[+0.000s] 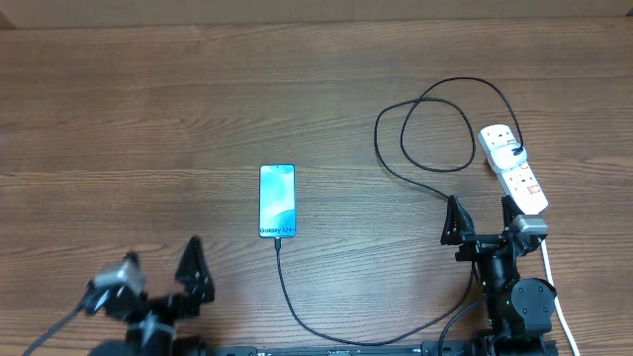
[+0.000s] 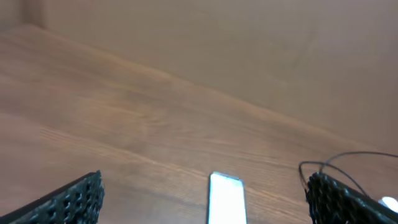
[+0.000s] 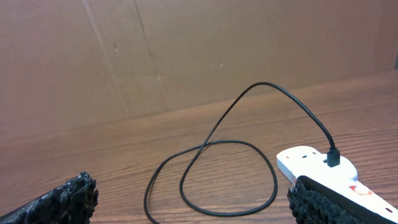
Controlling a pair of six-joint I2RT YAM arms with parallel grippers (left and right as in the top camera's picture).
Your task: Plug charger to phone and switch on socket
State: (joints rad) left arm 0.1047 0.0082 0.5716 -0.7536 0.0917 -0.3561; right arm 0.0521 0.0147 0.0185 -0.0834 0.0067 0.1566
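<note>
The charger appears seated in the phone, so the right gripper hovers spread beside the socket, likely for its switch, while the left gripper moves spread.

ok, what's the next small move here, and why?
Probably bring the left pincer to rest beside the phone and keep the right one still: the cable already meets the phone at its bottom edge, and the open right pincer sits nearest the socket.

overhead looked straight down on the whole table, left wrist sat higher, looking out past the phone, right wrist sat low, close to the power strip and charger cable, all three shared with overhead
</note>
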